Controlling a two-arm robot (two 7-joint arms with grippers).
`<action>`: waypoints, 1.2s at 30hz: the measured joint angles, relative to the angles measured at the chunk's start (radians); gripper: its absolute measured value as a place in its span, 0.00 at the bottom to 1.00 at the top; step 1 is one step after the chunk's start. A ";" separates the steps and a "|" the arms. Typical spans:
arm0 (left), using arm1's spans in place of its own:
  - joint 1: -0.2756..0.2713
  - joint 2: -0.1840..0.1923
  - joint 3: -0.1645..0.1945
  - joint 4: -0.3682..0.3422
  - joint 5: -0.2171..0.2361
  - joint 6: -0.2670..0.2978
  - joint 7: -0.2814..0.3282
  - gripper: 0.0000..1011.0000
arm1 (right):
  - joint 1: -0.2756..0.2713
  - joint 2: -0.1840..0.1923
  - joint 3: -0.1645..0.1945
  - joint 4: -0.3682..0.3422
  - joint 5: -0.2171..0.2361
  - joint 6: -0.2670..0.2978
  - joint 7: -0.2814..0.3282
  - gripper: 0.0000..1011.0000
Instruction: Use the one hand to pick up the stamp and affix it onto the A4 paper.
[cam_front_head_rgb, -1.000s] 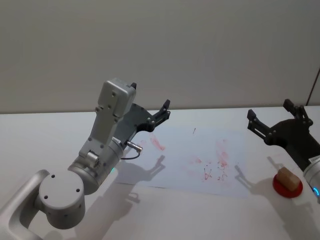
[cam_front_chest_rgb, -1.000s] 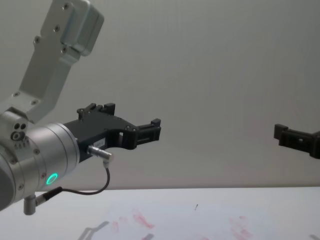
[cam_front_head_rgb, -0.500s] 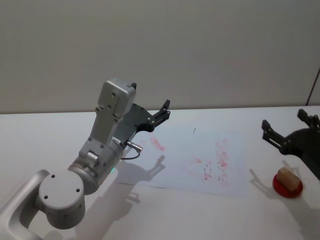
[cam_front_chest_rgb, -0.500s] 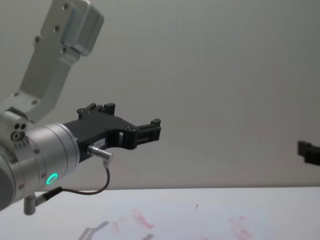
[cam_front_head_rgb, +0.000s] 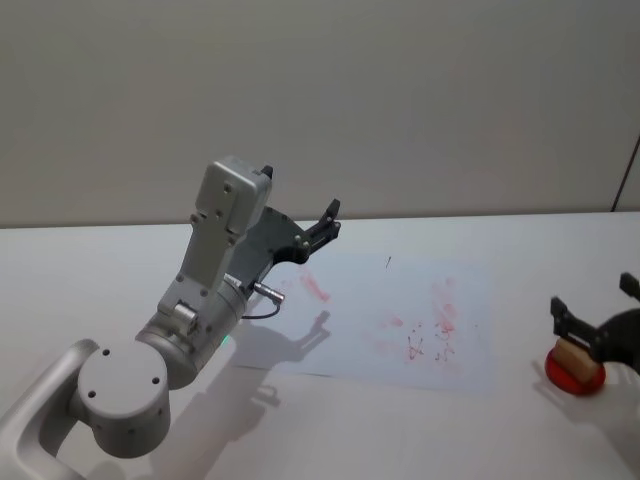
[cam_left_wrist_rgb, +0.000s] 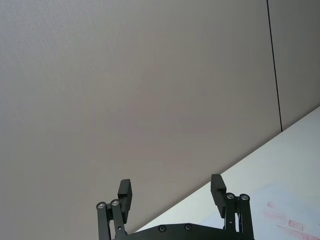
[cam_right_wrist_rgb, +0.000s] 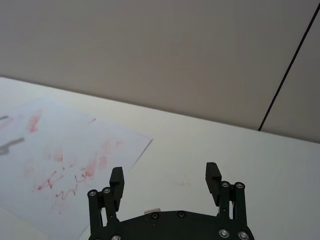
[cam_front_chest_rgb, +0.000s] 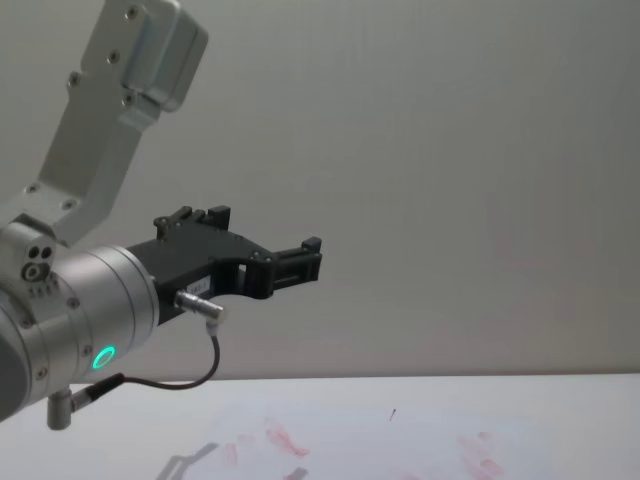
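Left claw (cam_front_head_rgb: 328, 218) hangs raised over the counter's (cam_front_head_rgb: 90, 265) left side, fingers spread, empty; white paper (cam_front_head_rgb: 400, 320) with red prints lies flat mid-counter; right of it the wooden stamp (cam_front_head_rgb: 570, 353) sits on a round red pad (cam_front_head_rgb: 572, 375), right claw (cam_front_head_rgb: 594, 298) close over it, fingers spread, not gripping.

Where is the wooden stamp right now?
In the head view, the stamp sits on a red pad to the right of the A4 paper, with the open right gripper just above it.

wall (cam_front_head_rgb: 400, 90): plain grey | table (cam_front_head_rgb: 100, 260): white | wall seam (cam_right_wrist_rgb: 290, 70): dark, thin
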 joint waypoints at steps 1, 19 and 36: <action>0.000 0.000 0.000 0.000 0.000 0.000 0.000 0.99 | -0.005 0.004 0.001 -0.001 0.000 0.004 0.001 0.99; 0.000 0.000 0.000 0.000 0.000 0.000 0.000 0.99 | -0.048 0.043 0.016 0.001 -0.028 0.092 0.023 0.99; 0.000 0.000 0.000 0.000 0.000 0.000 0.000 0.99 | 0.004 0.005 -0.019 0.064 -0.097 0.152 0.084 0.99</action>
